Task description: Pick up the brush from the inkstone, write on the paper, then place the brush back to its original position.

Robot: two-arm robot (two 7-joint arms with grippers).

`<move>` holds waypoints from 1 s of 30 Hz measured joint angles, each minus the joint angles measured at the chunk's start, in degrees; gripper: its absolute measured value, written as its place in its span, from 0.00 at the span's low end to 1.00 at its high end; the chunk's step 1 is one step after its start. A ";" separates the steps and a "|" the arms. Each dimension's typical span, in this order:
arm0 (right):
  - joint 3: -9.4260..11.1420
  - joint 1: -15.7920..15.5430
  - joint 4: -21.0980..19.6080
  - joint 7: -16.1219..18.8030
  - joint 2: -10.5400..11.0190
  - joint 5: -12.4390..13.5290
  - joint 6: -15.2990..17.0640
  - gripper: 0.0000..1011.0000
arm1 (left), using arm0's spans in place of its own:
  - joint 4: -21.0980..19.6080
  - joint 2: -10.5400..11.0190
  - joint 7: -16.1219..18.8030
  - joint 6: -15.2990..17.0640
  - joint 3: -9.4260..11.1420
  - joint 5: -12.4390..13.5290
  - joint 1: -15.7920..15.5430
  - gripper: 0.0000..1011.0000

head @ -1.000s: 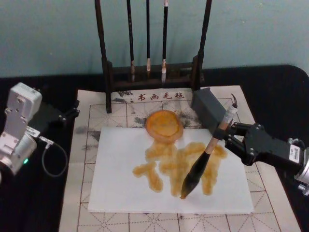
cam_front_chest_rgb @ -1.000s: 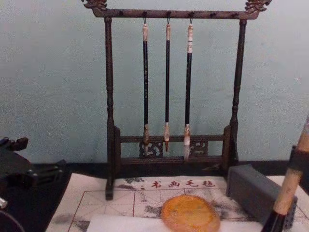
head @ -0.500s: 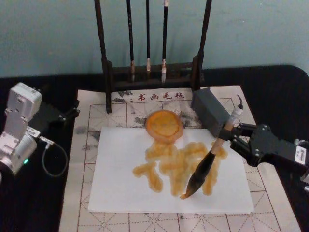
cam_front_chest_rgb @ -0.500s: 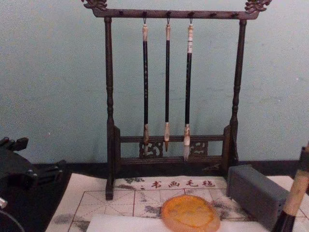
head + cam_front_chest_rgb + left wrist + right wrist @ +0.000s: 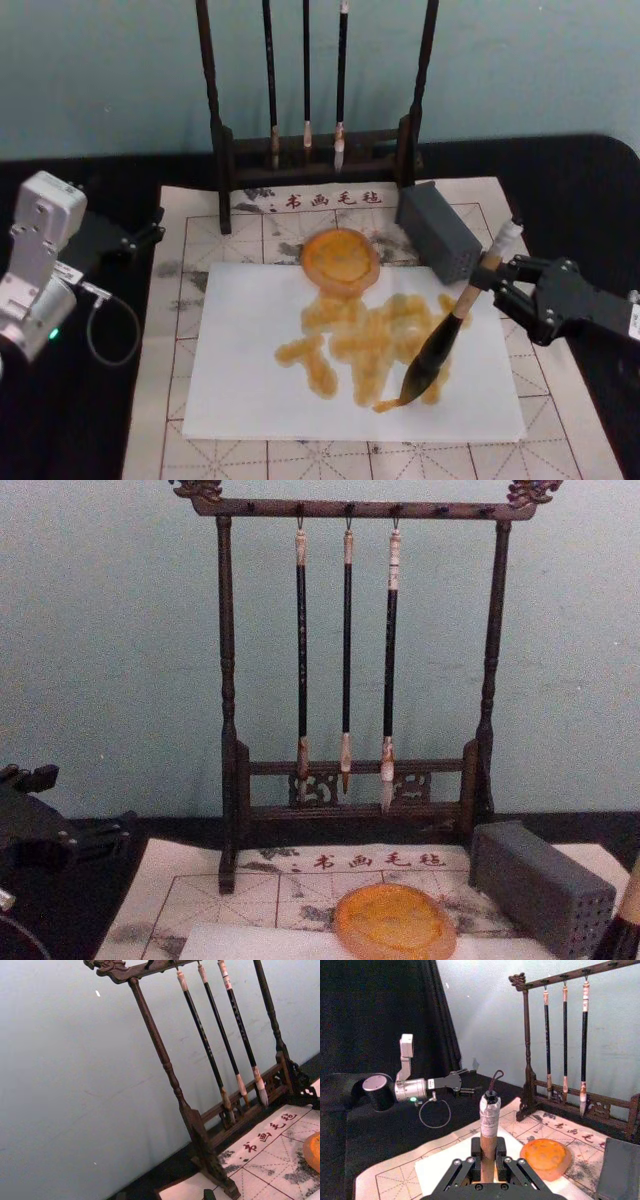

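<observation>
Across the black desk point(image 5: 580, 200) lies a beige gridded mat point(image 5: 170, 400), with a dark wooden brush rack point(image 5: 215, 120) standing at its far edge. On the mat sits the white paper point(image 5: 240, 380), its middle and right covered in wet amber strokes point(image 5: 360, 340). A grey block point(image 5: 440, 232) rests just beyond the paper's far right corner, and the round orange inkstone point(image 5: 340, 260) overlaps the paper's far edge.

The brush point(image 5: 450, 335) leans steeply, cap up and to the right, with its dark tuft touching the paper near the front right of the strokes. The right end effector point(image 5: 492, 280) is clamped on the tan shaft high up, close to the cap. The left end effector point(image 5: 150, 232) is parked at the mat's left edge, well apart from the work.

Writing looks nearly done. The risks from here:
- The high grip gives little control, so the brush may pivot or slip.
- A low lift could drag the tuft and smear the wet marks or shift the loose sheet.
- The way back to the inkstone passes near the grey block, which the shaft could knock.
</observation>
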 joint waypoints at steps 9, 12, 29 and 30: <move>1.71 -1.85 -0.97 -0.43 0.78 0.06 -0.48 0.19 | 0.00 0.00 0.00 0.00 0.00 0.00 0.00 0.99; 2.30 -2.51 -1.35 -0.62 1.02 0.06 -0.59 0.19 | 0.00 0.00 0.00 0.00 0.00 0.00 0.00 0.99; 4.40 -2.59 -2.20 -0.40 0.11 1.26 -0.80 0.19 | 0.00 0.00 0.00 0.00 0.00 0.00 0.00 0.99; 4.40 -2.29 -2.08 -0.38 -0.08 1.40 -0.79 0.19 | 0.00 0.00 0.00 0.00 0.00 0.00 0.00 0.99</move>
